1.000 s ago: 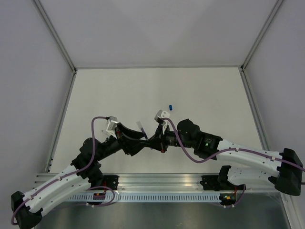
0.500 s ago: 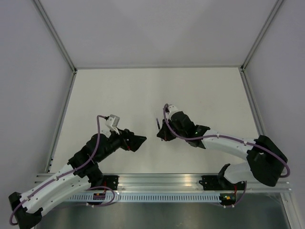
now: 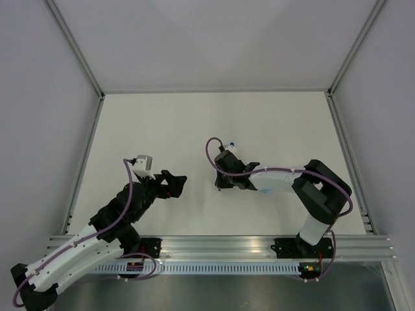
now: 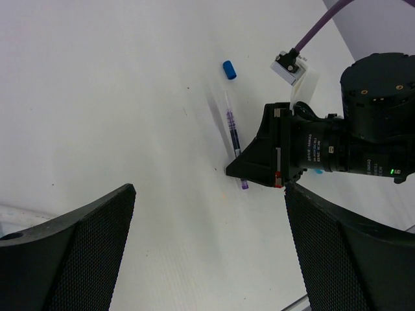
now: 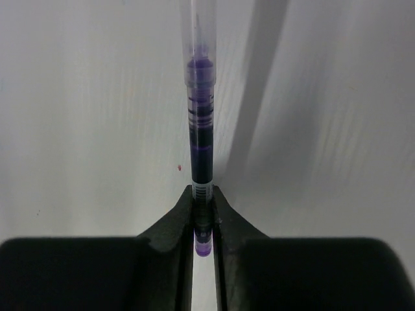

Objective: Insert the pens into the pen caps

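Pen [image 5: 198, 129], one, in right claw [image 5: 203, 217]; cap [image 4: 229, 69], one.

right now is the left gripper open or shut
Open: the left gripper shows both fingers spread wide in its wrist view, with only bare table between them and nothing held.

A plain white table [image 3: 162, 123] is seen, bounded at its far corners by grey metal posts. A small dark blue cap [image 4: 229, 69] is laid directly on it, and just in front of that cap a clear-barrelled pen [image 4: 231, 133] filled with purple ink is stretched out along the surface. A soft shadow is cast beside the pen, and whether its full length is rested on the table cannot be told.
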`<move>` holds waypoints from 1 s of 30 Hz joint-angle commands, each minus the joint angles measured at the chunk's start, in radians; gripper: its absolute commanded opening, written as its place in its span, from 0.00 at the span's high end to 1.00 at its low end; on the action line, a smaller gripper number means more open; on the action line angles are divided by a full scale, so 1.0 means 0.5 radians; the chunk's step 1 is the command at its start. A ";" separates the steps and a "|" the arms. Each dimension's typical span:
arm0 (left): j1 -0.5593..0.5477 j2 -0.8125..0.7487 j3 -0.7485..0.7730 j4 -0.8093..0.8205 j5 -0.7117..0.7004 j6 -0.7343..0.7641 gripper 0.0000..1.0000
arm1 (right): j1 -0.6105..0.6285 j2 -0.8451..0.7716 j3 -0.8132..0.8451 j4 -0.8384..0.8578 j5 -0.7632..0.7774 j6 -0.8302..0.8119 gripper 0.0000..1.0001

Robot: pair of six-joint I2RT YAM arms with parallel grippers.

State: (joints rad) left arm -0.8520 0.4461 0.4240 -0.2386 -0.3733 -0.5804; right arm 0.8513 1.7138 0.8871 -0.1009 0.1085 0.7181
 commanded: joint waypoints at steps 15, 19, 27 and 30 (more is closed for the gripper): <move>0.007 -0.162 -0.029 -0.063 -0.103 0.081 0.00 | -0.015 -0.209 0.146 -0.292 0.344 0.110 0.52; 0.007 -0.138 -0.041 -0.035 -0.079 0.099 0.00 | -0.104 -0.292 0.327 -0.421 0.393 -0.123 0.46; 0.007 -0.018 -0.035 0.035 0.013 0.121 0.00 | -0.365 0.054 0.851 -0.602 0.586 -0.485 0.39; 0.007 -0.045 -0.038 0.026 0.016 0.118 0.00 | -0.411 0.226 0.996 -0.608 0.602 -0.604 0.39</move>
State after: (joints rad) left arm -0.8520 0.4355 0.4042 -0.2569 -0.3828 -0.5556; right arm 0.6556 1.7477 1.3254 -0.3408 0.3553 0.5167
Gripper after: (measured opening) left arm 0.994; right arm 0.605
